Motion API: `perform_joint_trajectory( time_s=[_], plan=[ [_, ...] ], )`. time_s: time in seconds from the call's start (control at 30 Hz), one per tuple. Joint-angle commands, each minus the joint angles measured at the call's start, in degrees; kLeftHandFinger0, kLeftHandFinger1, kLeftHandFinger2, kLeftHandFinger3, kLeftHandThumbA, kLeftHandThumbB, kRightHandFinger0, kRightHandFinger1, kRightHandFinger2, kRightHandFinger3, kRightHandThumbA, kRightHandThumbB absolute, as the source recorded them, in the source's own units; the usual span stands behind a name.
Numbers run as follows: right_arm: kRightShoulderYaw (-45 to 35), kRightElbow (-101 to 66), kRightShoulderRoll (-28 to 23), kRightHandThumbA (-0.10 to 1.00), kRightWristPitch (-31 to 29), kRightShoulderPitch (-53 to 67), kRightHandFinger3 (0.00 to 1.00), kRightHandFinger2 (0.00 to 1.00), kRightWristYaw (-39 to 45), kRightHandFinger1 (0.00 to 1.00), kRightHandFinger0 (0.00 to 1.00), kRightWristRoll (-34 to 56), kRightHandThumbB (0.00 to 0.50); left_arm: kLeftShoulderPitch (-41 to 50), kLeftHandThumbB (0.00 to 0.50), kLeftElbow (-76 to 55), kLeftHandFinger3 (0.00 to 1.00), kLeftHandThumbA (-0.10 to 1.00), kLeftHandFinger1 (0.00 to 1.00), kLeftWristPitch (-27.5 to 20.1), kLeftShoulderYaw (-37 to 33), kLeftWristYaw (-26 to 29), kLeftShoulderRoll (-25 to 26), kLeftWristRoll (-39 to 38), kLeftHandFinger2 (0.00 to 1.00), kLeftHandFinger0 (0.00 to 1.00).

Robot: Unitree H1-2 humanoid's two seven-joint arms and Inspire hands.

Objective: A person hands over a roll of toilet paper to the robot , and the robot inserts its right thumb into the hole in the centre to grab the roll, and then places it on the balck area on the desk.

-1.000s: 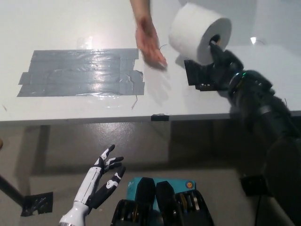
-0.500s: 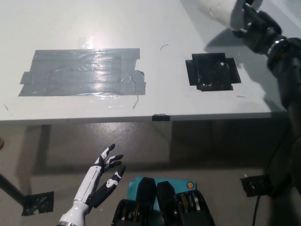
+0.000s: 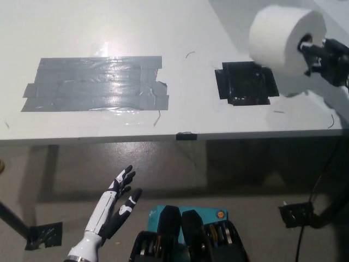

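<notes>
One roll of toilet paper [image 3: 283, 38] is carried by the black right hand [image 3: 326, 57], grasped with the thumb pushed into the centre hole while the rest of the hand is closed against the roll's end face. The roll is held above the white desk [image 3: 180, 27], at about two o'clock from the black square of tape [image 3: 245, 83] and partly overlapping its upper right corner in this view. For a clean placement, the roll should be brought toward eight o'clock until it is centred over the black square, then lowered until it is borne by the desk, and only then should the thumb be slid out along the hole so the roll is not dragged or tipped. The grey taped patch [image 3: 95, 83] at nine o'clock is to be ignored. The white left hand [image 3: 112, 210] is rested below the desk edge at seven o'clock, released with fingers spread.
</notes>
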Motion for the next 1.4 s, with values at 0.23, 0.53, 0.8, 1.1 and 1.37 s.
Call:
perform_joint_trajectory(
  time_s=[0.23, 0.53, 0.8, 1.1, 1.37],
  plan=[
    [9.27, 0.10, -4.24, -0.10, -5.53, -4.19, 1.00, 1.00, 3.16, 0.68, 0.13, -7.16, 0.146, -0.54, 0.117, -1.18, 1.00, 0.85, 1.00, -0.93, 0.16, 0.13, 0.80, 0.63, 1.00, 0.98],
    [7.95, -2.81, -3.75, -0.10, -2.59, -4.63, 1.00, 1.00, 4.37, 0.88, 0.41, -6.48, 0.186, -0.40, 0.130, -1.19, 1.00, 0.85, 1.00, -0.73, 0.24, -0.12, 0.51, 0.07, 1.00, 0.98],
    [8.15, -10.60, -5.41, 0.49, 6.17, -5.06, 1.00, 1.00, 16.52, 1.00, 1.00, -3.75, 0.371, -0.67, 0.127, -0.83, 1.00, 0.85, 1.00, -1.51, 0.04, -0.03, 0.53, 0.38, 1.00, 0.97],
    [9.03, -12.44, -5.93, 0.57, 5.50, -6.66, 1.00, 1.00, 18.82, 1.00, 1.00, -4.58, 0.444, -0.88, 0.147, -0.86, 1.00, 0.86, 1.00, -1.24, -0.04, -0.24, 0.68, 0.48, 1.00, 0.98],
    [8.88, -14.03, -6.48, 0.56, 8.19, -7.92, 1.00, 1.00, 18.50, 1.00, 1.00, -5.19, 0.459, -1.27, 0.148, -0.14, 1.00, 0.86, 0.99, -1.84, -0.08, -0.24, 0.70, 0.35, 1.00, 0.97]
  ],
)
